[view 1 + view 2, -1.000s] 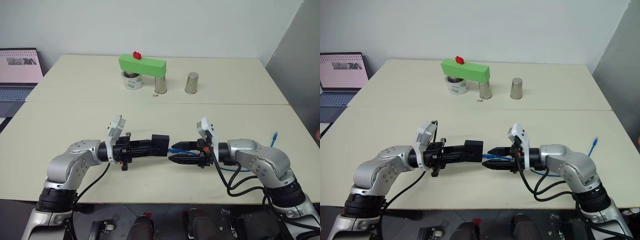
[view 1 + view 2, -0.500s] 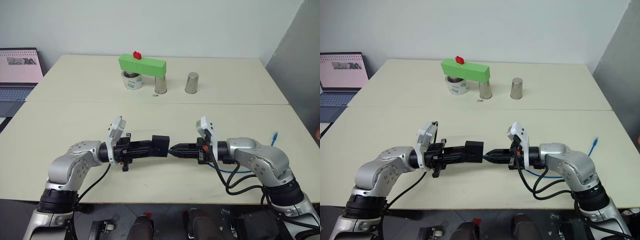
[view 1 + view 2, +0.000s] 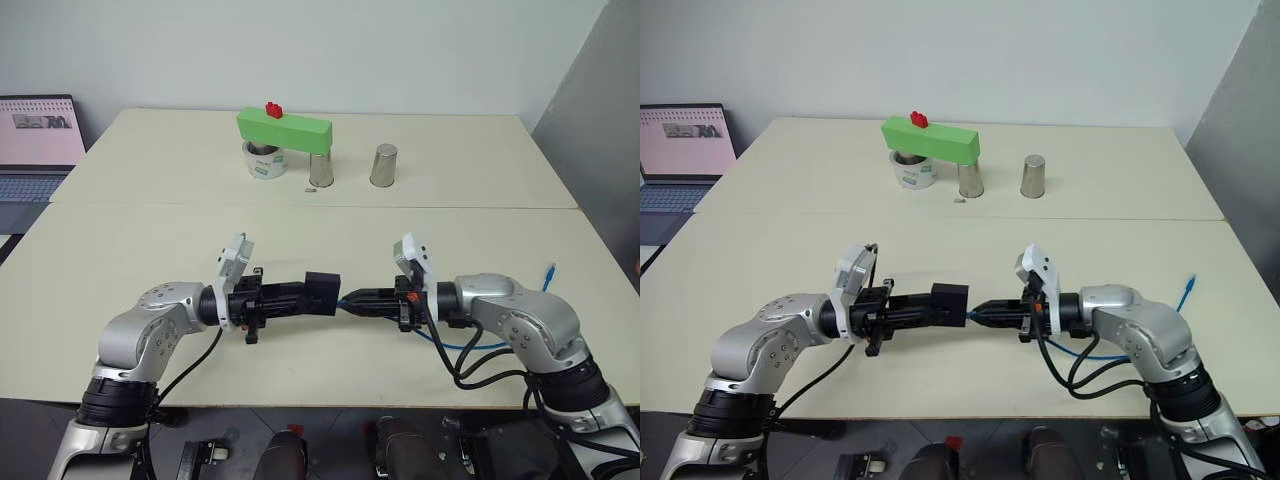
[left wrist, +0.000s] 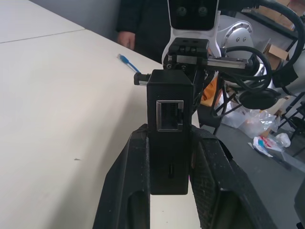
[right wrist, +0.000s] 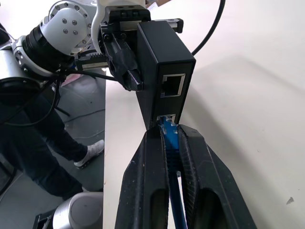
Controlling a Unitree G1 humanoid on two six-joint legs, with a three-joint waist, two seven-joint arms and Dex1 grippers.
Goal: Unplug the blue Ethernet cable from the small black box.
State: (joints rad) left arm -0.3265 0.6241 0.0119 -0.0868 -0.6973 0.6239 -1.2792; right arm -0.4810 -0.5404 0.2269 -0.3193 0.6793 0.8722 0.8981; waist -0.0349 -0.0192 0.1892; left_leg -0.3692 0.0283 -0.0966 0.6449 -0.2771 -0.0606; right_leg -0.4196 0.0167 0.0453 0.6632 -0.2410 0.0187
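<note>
Cream table (image 3: 150,240) | left gripper (image 3: 318,292) clamps small black box (image 4: 169,129) | right gripper (image 5: 170,138) pinches blue Ethernet cable (image 5: 170,138) plug, still seated | step: grip made | next: likely pull plug straight out

Two pale cream tables (image 3: 150,250) stand pushed together. On the far one sit a white tub (image 3: 266,162) and two metal cups (image 3: 321,169), with a green block (image 3: 284,130) resting across the tub and the left cup. The blue cable's (image 3: 547,275) free end lies near the right edge.
</note>
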